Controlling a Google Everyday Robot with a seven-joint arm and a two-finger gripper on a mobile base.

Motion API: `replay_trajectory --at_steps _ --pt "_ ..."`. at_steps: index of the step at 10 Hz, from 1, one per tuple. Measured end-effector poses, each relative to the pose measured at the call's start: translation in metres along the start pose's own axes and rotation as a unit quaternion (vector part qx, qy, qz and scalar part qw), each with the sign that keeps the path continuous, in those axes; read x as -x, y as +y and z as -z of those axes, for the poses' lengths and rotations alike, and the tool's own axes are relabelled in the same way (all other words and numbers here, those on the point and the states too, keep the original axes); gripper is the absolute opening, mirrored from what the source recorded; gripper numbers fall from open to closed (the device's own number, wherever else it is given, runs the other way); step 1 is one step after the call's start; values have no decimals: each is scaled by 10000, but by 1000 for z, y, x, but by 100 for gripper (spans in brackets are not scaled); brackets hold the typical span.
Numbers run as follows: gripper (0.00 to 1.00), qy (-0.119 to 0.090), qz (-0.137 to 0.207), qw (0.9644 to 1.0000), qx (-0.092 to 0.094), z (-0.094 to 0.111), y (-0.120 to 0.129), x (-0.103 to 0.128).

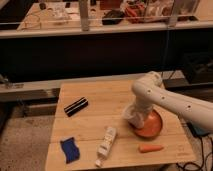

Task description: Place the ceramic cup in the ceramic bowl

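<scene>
The orange-red ceramic bowl (pixel 150 126) sits on the right part of the wooden table (pixel 95 120). My white arm comes in from the right and bends down over the bowl's left rim. My gripper (pixel 134 118) hangs at that left rim, just above the table. A pale off-white shape at the gripper's tip looks like the ceramic cup (pixel 131 119), right at the bowl's left edge. I cannot tell whether it rests in the bowl or is held.
A long white tube-shaped bottle (pixel 106 145) lies at the table's front centre. A small orange carrot (pixel 150 148) lies in front of the bowl. A black flat object (pixel 76 106) lies at the left, a blue cloth-like item (pixel 69 149) at the front left.
</scene>
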Motion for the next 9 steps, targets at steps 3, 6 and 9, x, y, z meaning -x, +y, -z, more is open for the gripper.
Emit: replay_trajectory --at_steps 3,6,9 --pt "80 0 -3 10000 0 0 0 0" --pt "80 0 -6 10000 0 0 1 0" --pt "80 -1 -10 10000 0 0 1 0"
